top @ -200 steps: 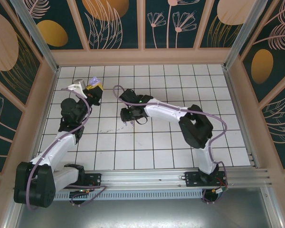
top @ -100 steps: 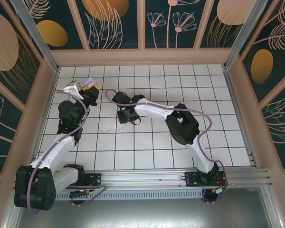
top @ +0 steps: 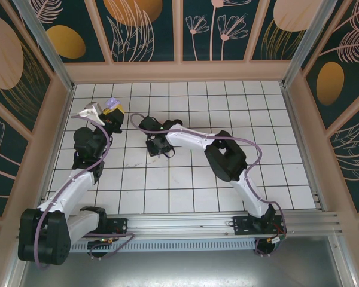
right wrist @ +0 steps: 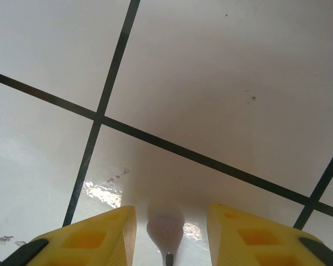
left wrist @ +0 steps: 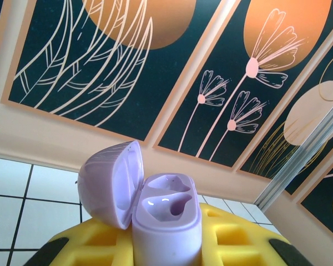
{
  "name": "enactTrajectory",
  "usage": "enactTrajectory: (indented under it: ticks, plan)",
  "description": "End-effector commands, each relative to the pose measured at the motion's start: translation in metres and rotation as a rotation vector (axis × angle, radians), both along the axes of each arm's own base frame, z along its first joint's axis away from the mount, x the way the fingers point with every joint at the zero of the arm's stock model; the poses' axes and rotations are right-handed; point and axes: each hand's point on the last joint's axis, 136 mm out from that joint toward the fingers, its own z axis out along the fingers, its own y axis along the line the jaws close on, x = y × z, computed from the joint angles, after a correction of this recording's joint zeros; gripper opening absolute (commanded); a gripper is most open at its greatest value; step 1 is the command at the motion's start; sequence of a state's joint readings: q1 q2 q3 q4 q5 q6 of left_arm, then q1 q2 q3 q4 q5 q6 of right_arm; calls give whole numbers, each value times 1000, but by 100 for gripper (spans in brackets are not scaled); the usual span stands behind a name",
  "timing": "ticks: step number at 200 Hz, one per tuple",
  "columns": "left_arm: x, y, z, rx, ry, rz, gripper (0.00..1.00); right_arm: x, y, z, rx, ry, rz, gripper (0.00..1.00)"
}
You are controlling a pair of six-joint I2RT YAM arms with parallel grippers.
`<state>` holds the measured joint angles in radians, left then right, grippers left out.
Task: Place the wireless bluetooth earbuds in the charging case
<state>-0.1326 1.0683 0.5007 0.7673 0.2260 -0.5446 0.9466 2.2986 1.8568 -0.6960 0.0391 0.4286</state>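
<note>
Lilac earbud (right wrist: 165,233) between spread right gripper (right wrist: 171,215) fingers, white tiles (right wrist: 211,83) around, left gripper (left wrist: 166,224) pinching open lilac case (left wrist: 169,200)

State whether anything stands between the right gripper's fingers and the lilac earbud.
Nothing visible does. The lilac earbud sits between the right gripper's open fingers, with only bare white tile showing in the gap on each side.

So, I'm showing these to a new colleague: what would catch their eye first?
The lilac charging case, lid flipped open and wells empty, held up by the left gripper at the tiled floor's back left. Then a lilac earbud between the right gripper's open yellow fingers, over that floor near the middle. Behind, dark wall panels with orange discs and pink flowers.
</note>
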Motion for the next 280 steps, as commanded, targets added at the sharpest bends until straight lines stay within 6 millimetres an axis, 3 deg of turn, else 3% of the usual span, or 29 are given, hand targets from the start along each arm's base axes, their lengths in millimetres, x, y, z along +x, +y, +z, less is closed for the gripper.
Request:
enactTrajectory:
  ticks: [1, 177, 231, 280]
  plan:
    - [-4, 4, 16, -21, -64, 10, 0, -4, 0, -6, -44, 2, -8, 39]
    - [-4, 4, 15, -35, -67, 6, 0, -12, -5, -20, -105, 14, -45, 32]
    - [-3, 4, 15, -43, -65, 5, 0, -16, -4, -24, -108, 17, -43, 24]
    - [-3, 2, 18, -40, -67, -5, 0, -10, 2, -3, -68, -16, -48, 18]
